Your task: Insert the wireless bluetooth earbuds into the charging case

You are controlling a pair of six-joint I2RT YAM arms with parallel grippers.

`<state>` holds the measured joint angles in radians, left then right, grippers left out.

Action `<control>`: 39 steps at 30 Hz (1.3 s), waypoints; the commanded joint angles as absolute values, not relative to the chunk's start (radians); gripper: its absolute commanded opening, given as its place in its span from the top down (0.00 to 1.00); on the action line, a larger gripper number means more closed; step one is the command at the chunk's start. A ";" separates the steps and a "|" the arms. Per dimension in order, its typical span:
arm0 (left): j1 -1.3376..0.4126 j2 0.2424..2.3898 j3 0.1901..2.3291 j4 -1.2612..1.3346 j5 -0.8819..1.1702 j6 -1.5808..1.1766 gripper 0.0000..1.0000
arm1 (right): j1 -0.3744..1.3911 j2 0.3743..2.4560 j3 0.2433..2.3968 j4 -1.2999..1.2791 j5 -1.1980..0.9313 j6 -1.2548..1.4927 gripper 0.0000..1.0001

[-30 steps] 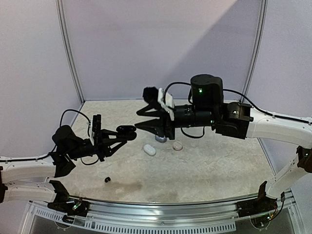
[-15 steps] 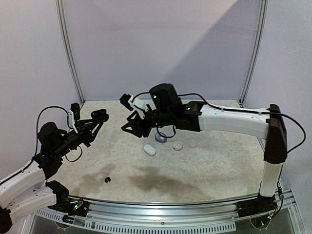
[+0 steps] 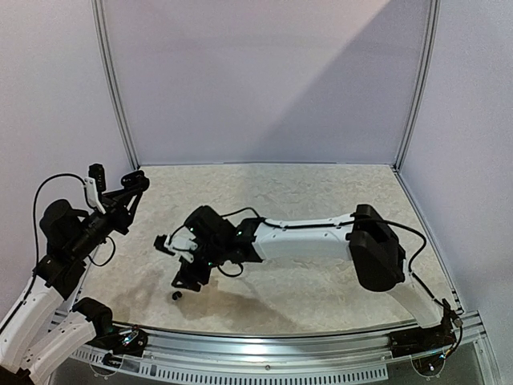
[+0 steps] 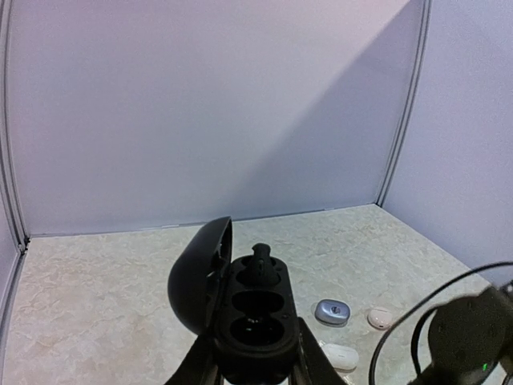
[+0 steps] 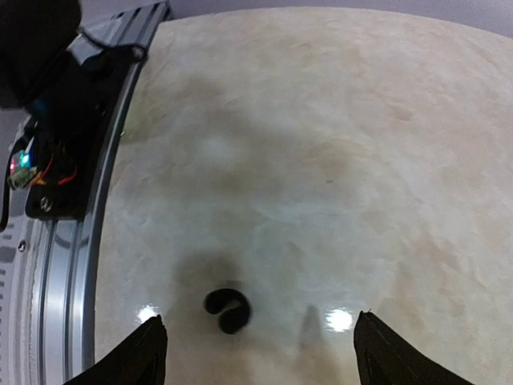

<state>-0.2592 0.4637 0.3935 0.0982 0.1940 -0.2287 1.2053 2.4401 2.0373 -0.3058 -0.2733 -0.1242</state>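
R gripper (image 5: pixel 258 325) wide — over blk earbud (image 5: pixel 228 310)

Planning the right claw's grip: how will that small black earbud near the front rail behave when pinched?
The black earbud looks tiny and rounded, so it is probably very light and may roll or squirt from a pinch. The table shines with reflections, so a nudge would likely slide it.

My left arm (image 3: pixel 24 309) and right arm (image 3: pixel 304 239) are white tubes with bulky black joints (image 3: pixel 373 257). Thin black cables (image 3: pixel 46 191) loop off them. My left claw (image 3: pixel 136 186) and right claw (image 3: pixel 172 263) are black.
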 commanded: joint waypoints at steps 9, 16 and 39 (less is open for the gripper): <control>-0.239 0.459 0.359 0.144 0.242 -0.236 1.00 | 1.255 2.650 2.208 -0.382 -0.273 -0.241 0.23; -0.235 0.463 0.353 0.155 0.248 -0.235 1.00 | 1.259 2.662 2.196 -0.420 -0.264 -0.263 0.50; -0.233 0.481 0.336 0.181 0.273 -0.237 1.00 | 1.275 2.617 2.120 -0.458 -0.232 -0.335 0.72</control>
